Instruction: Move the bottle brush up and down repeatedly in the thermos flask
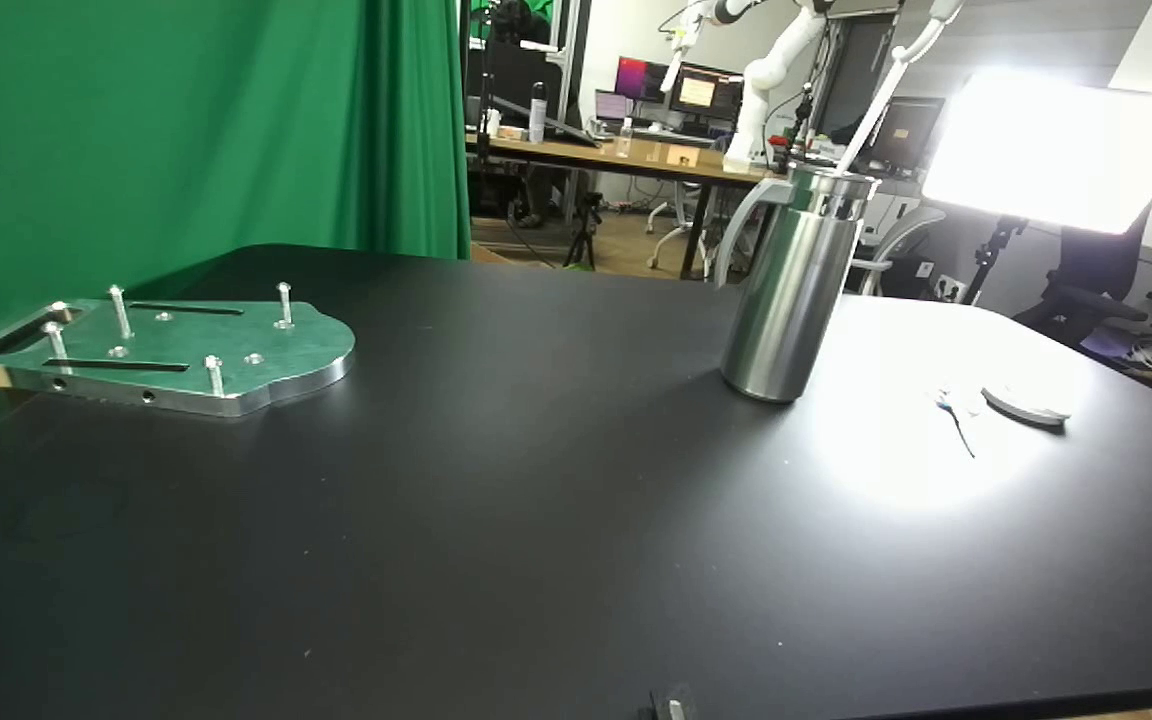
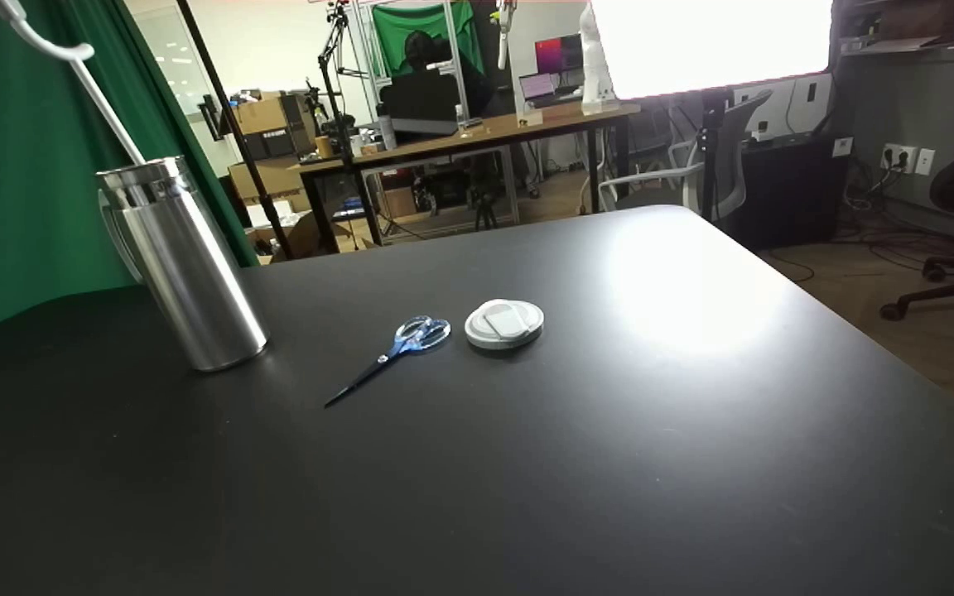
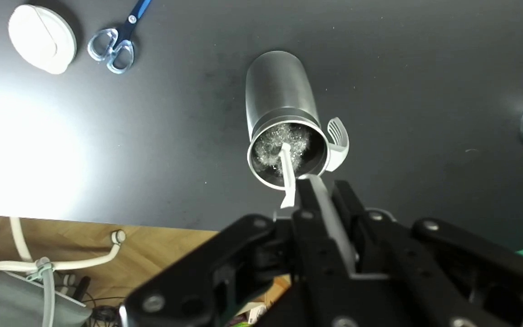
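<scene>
- Wrist view: the Robotiq gripper [image 3: 325, 190] reaches in from the bottom edge, its two black fingers [image 3: 306, 200] pinching the pale handle of the bottle brush [image 3: 288, 172] between them.
- The slim brush stem runs down into the open mouth of the thermos flask [image 3: 282, 84]; the bristles sit inside the mouth, on the side away from the grey flask handle [image 3: 339, 147].
- In both exterior views the stainless-steel flask is on the black table [image 1: 496, 520], the white stem rising from its mouth to a curved, hook-like bend. It looks slanted there; whether it truly tilts, I cannot tell.
- In an exterior view, scissors [image 2: 417, 335] with clear blue finger loops lie between the flask and a round white lid [image 2: 504, 324], touching neither; the loops are just beside the lid.
- A green-topped metal plate [image 1: 201, 345] with upright pegs is well apart from the flask, near the green curtain [image 1: 236, 120].
- A bright light panel [image 2: 709, 45] stands beyond the table.
</scene>
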